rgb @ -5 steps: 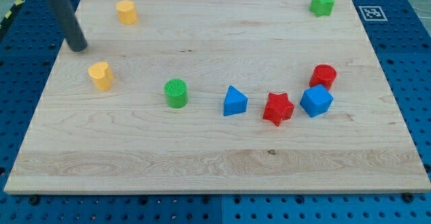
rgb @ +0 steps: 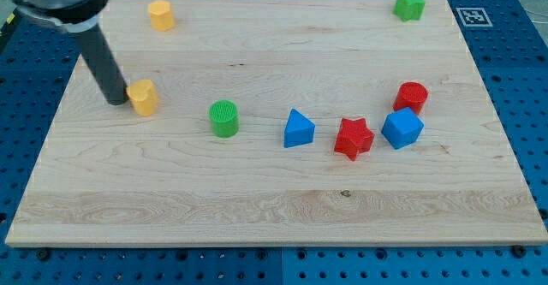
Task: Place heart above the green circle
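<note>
Camera view shows my tip (rgb: pixel 118 102) touching the yellow heart (rgb: pixel 144 97) on its left side, on the wooden bench (rgb: pixel 274 208). That heart sits to the left of the green circle (rgb: pixel 224 118), slightly higher, with a gap between them. No fingers exist on this rod. Another yellow block (rgb: pixel 160 15) lies near the view's top.

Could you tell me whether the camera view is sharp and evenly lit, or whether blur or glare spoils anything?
Camera view: evenly lit, no glare on the board; blocks crisp with faint shadows; my tip sharp beside the yellow heart; only the rod's top is cropped.
</note>
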Controlling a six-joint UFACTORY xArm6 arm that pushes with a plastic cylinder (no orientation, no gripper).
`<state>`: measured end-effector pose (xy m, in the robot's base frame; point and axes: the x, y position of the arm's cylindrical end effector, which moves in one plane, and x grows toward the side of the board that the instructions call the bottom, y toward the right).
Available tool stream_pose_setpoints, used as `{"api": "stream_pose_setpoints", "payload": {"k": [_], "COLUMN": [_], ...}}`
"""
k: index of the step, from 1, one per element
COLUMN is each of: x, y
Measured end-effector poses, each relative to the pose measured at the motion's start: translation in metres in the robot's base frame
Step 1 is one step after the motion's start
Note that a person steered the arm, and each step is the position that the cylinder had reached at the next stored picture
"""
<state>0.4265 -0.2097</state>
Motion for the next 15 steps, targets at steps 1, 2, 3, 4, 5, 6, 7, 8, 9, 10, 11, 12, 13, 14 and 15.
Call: {"api": "stream_pose_setpoints", "payload": {"k": [1,2,3,4,5,6,7,8,9,10,11,12,13,14,15], "x": [0.000,0.014,0.018,0.012,-0.005,-0.007,0.022,0.024,0.013,0.008,0.008,-0.005,-0.005,-0.005,-0.005], "y": [0.004,0.008,0.010,0.033,0.035,0.038,0.040,0.075,0.107,0.115,0.115,0.115,0.115,0.115,0.109]}}
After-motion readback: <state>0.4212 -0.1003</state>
